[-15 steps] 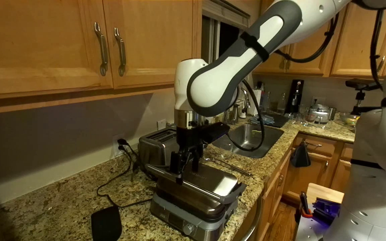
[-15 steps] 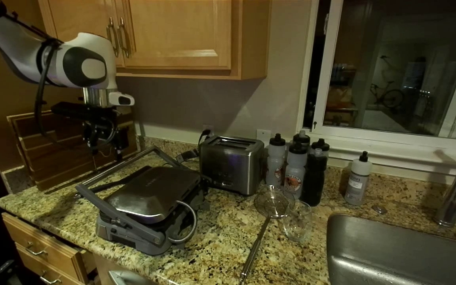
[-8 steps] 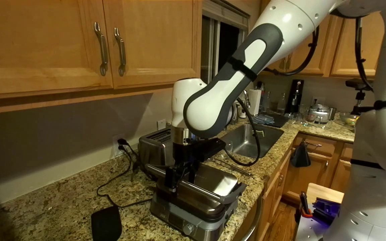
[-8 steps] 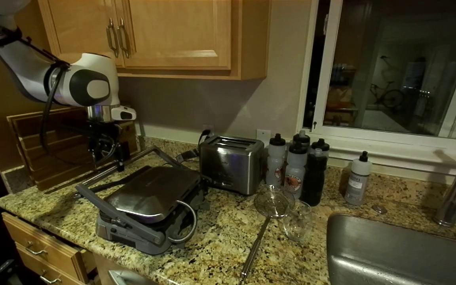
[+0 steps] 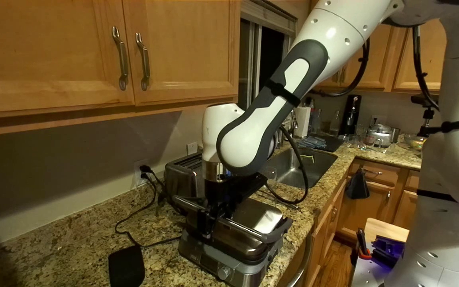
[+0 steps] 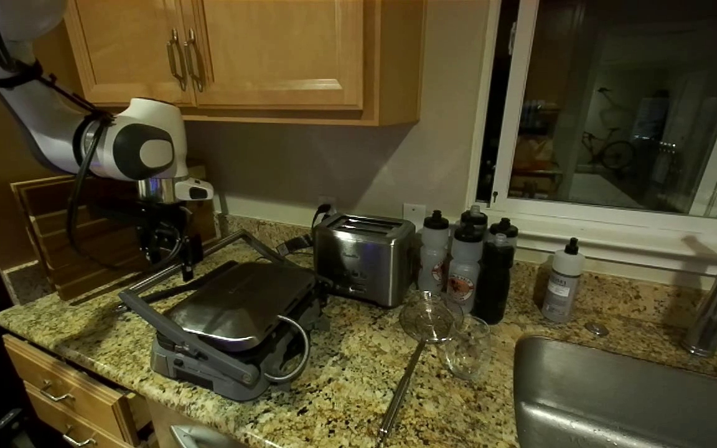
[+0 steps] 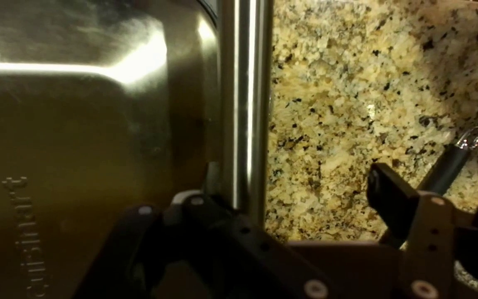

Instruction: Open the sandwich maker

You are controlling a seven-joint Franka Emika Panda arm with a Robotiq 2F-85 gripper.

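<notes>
Can see the wide, flat stainless-steel and black sandwich maker [image 6: 240, 298] on the speckled tan granite surface [image 6: 346, 386], with lid [image 7: 77, 133] lowered. Holds the black two-fingered hand [image 7: 297, 182] unclenched at the sandwich maker's round silver bar handle [image 7: 245, 104], with fingers [image 7: 390, 197] spread to either side; cannot tell about contact. Can see a boxy silver toaster [image 6: 365, 264] near the sandwich maker, and a clear rounded glass [image 6: 467, 354] farther from it.

Passage room about the bar handle [image 7: 247, 104] of the sandwich maker [image 6: 240, 298].
In the wrist view, the spread hand [image 7: 297, 187] straddles the bar, its wider gap away from the lid [image 7: 77, 137], over the tabletop [image 7: 326, 104]. In an exterior view, a toaster [image 6: 365, 264] obstructs the way toward the wall [image 6: 302, 168]; open tabletop leads to a glass [image 6: 469, 351].
</notes>
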